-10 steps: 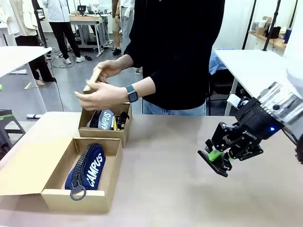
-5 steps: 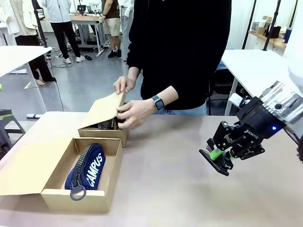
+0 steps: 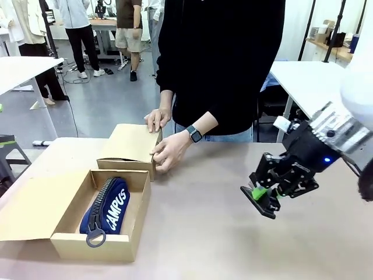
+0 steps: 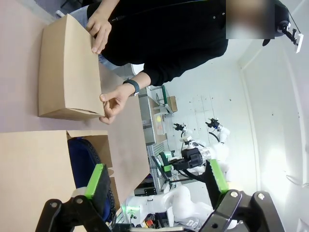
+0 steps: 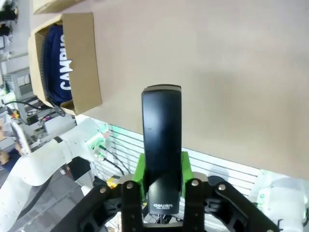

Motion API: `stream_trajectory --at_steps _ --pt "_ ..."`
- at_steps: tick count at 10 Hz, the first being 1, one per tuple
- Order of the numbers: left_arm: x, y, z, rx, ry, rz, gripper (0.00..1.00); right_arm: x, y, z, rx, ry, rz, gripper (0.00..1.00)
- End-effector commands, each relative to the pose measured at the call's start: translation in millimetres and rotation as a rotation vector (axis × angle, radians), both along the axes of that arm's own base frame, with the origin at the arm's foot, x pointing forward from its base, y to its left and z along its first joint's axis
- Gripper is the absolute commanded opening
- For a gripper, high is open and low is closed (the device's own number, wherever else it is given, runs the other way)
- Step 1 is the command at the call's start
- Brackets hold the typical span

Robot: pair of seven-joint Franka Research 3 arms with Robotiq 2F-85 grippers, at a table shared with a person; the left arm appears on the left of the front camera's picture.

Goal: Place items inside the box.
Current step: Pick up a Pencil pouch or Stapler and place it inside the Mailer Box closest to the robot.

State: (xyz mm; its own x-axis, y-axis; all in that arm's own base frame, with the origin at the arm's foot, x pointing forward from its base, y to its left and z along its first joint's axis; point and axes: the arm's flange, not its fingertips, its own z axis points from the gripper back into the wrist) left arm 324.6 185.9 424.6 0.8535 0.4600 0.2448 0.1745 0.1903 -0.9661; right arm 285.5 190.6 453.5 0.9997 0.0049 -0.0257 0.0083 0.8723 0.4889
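Note:
The larger brown box [image 3: 93, 248] lies open at the front left, its flap lid [image 3: 32, 207] folded out flat. Inside it rests the navy "CAMPUS" pouch [image 3: 108, 204], which the right wrist view shows as well [image 5: 60, 63]. My right gripper [image 3: 263, 197] hovers over the table's right side, shut on the black stapler [image 3: 258, 207], which sticks out between the green pads [image 5: 161, 121]. In the left wrist view my left gripper [image 4: 157, 179] stands open above the box's flap and the pouch [image 4: 79, 154]. The yellow knife, clip piece and pen are hidden.
A smaller brown box [image 3: 131, 146] sits behind the larger one, its lid down. The person's hands [image 3: 169, 153] rest on its right edge and far corner. Bare tabletop [image 3: 198, 221] lies between the boxes and my right gripper.
The person swung the smaller box's lid down until it was shut and now holds it there. My right gripper drifted slightly left with the stapler.

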Motion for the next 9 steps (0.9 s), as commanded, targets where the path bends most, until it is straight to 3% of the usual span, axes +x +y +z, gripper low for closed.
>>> stream_trajectory --at_steps 1,4,6,8,9 --pt "-1 0 0 -0.001 -0.024 -0.007 1.00 9 34 11 -0.137 -0.027 -0.063 0.32" --pt "-1 0 0 -0.001 -0.024 -0.007 1.00 6 26 1 -0.116 0.010 -0.079 0.32" --pt "-1 0 0 -0.001 -0.024 -0.007 1.00 -4 38 10 -0.087 -0.044 -0.093 0.32" --pt "-1 0 0 -0.001 -0.024 -0.007 1.00 -1 121 44 -0.007 -0.158 -0.073 0.32" --pt "-1 0 0 -0.001 -0.024 -0.007 1.00 3 165 54 0.020 -0.180 -0.029 0.32"
